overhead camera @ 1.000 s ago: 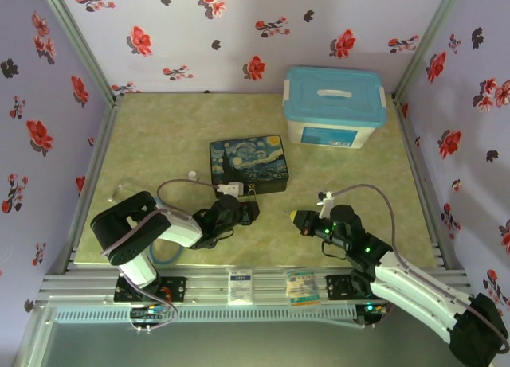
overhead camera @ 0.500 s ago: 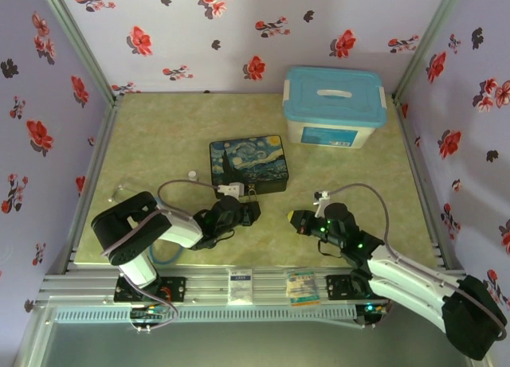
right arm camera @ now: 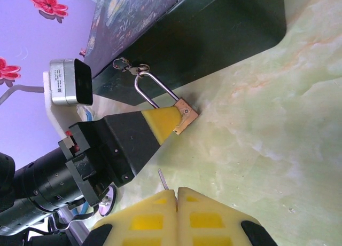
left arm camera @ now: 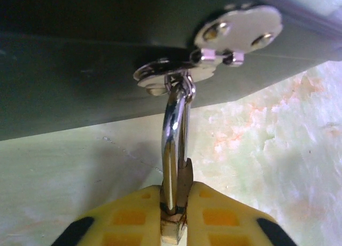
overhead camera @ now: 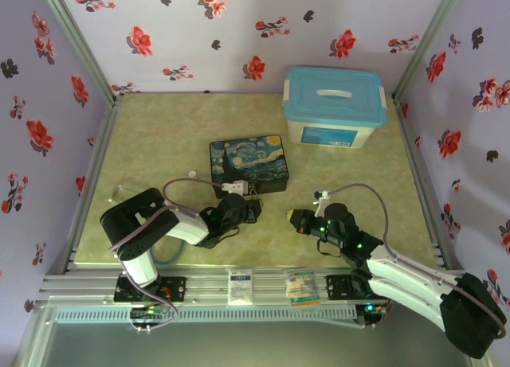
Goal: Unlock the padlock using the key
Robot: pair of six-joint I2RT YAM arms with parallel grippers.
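At the tin's [overhead camera: 249, 164] front edge, top view: left pincer [overhead camera: 249, 211] meets the padlock [overhead camera: 253, 196]; right pincer [overhead camera: 295, 218] sits near, to its right. Left wrist: pincer closing on padlock, shackle [left arm camera: 175, 134] hooked through the tin's hasp [left arm camera: 235, 27]. Right wrist: pincer together on the key [right arm camera: 162, 178], tip pointing up-frame; padlock's brass end lies ahead, slightly right, apart, axis diagonal.
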